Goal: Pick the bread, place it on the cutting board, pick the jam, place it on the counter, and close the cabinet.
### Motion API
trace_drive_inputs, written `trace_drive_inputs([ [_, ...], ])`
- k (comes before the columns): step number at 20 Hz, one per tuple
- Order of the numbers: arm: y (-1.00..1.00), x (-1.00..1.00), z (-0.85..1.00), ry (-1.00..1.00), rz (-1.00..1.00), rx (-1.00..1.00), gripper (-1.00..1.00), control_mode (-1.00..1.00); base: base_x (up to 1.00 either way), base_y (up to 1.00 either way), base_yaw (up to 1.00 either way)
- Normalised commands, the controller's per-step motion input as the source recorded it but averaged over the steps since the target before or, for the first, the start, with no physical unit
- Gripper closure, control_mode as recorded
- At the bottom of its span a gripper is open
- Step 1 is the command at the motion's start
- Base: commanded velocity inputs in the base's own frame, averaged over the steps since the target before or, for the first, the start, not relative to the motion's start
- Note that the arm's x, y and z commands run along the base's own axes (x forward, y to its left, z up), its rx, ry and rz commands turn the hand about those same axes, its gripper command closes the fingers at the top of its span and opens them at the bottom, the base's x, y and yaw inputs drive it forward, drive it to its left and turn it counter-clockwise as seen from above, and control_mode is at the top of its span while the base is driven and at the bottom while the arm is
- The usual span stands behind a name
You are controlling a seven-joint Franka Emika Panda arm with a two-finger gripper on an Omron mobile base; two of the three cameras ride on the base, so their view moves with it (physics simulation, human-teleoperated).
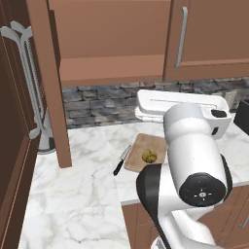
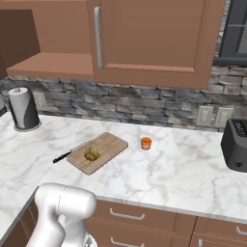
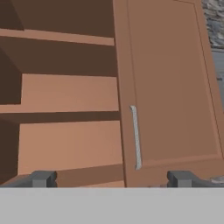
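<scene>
My tool [image 3: 111, 178] stands wide open with nothing between its tips, low in the hand view, and it looks straight into the cabinet [image 3: 166, 87]. I judge that is because closing the door is the one step left. The shelves at the left of that view lie bare, and the shut door with its silver bar handle [image 3: 136, 136] fills the right half.

The swung-out door [image 1: 51, 82] shows in the left base view as a tall brown slab running down the upper left of the frame, edge-on to me (so it needs a push on its face, not a grip, as I read it).

The other things sit where the task wants them. The bread [image 2: 91, 154] lies on the cutting board [image 2: 108, 144], left of centre in the right base view: a knobbly yellowish-brown lump with dark creases, near the board's middle. The board is pale wood with visible grain, flat on the tabletop [image 2: 159, 169]. A black-handled knife [image 2: 67, 153] lies along its left edge, touching or just beside it; I cannot tell which. The jam [image 2: 146, 143] stands upright on the marble just right of the board, clear of it: a squat orange jar with a paler band below the top.

A paper towel roll [image 2: 22, 108] stands at the far left, well apart from all this.
</scene>
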Motion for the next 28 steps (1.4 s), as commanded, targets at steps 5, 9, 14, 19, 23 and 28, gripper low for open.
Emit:
trace_drive_inputs([
  [5,0.26,-0.3,0.0,0.01,0.03,-0.01,-1.0,-1.0,0.0,0.0,0.0],
  [9,0.19,-0.24,0.0,0.0,0.04,-0.01,-1.0,-1.0,0.0,0.0,0.0],
  [14,0.12,-0.22,0.0,0.0,0.06,0.0,-1.0,-1.0,0.0,0.0,0.0],
  [19,0.18,-0.27,0.0,0.01,0.05,-0.01,-1.0,-1.0,0.0,0.0,0.0],
  [23,0.18,-0.34,0.0,0.0,0.06,0.0,-1.0,-1.0,0.0,0.0,0.0],
  [28,0.17,-0.37,0.0,0.0,0.04,0.0,-1.0,-1.0,0.0,0.0,0.0],
])
